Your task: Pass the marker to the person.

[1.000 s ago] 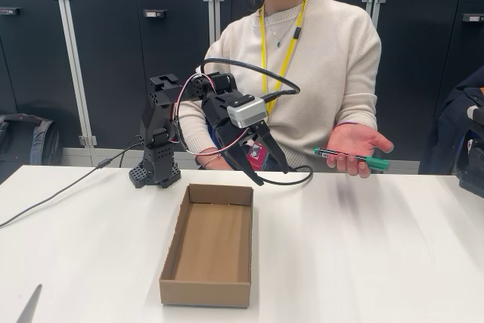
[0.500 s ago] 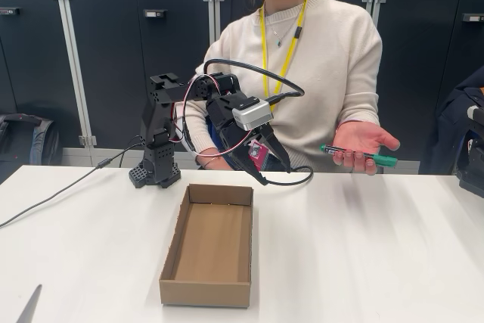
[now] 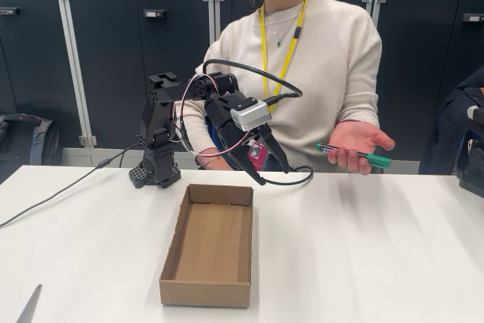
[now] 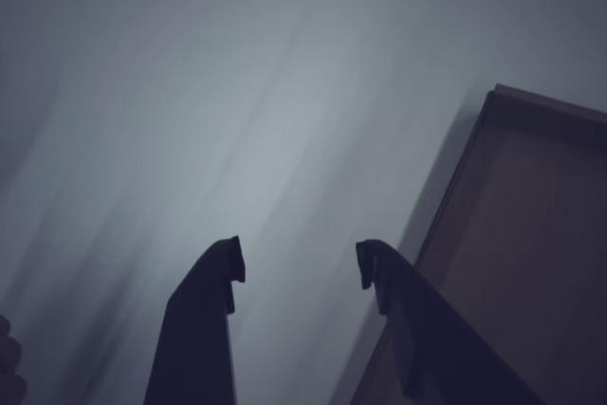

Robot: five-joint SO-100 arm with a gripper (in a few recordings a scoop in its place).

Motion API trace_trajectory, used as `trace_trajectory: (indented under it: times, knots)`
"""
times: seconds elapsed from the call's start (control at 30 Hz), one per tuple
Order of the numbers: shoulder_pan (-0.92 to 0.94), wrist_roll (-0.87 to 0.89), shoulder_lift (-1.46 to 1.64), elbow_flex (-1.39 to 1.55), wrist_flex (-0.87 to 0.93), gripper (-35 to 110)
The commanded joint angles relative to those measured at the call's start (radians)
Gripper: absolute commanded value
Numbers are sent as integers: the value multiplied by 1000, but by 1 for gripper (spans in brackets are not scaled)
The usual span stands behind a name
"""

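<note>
The green marker (image 3: 354, 154) lies across the open palm of the person (image 3: 318, 51), who sits behind the table in a cream sweater with a yellow lanyard. Her hand (image 3: 360, 141) is held out at the right, above the table's far edge. My gripper (image 3: 271, 173) hangs over the table's back edge, left of that hand and apart from it. In the wrist view my gripper (image 4: 299, 267) stands open with nothing between its two dark fingers (image 4: 223, 272), above the white table beside the box.
An open cardboard box (image 3: 210, 246) sits on the white table (image 3: 363, 255) in front of the arm's base (image 3: 156, 172); its corner (image 4: 531, 234) fills the right of the wrist view. Dark cabinets (image 3: 113, 51) stand behind. A cable (image 3: 53, 198) runs left.
The gripper shifted slightly right and back, staying open and empty. The person's hand with the marker wavered up and down a little at the right.
</note>
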Motion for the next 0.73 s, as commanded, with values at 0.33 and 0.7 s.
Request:
trace_trajectory:
  times: [0.33,0.7]
  knots:
    - [6,-8,94,-6,6,25]
    - [-2,-8,110,35,-23,24]
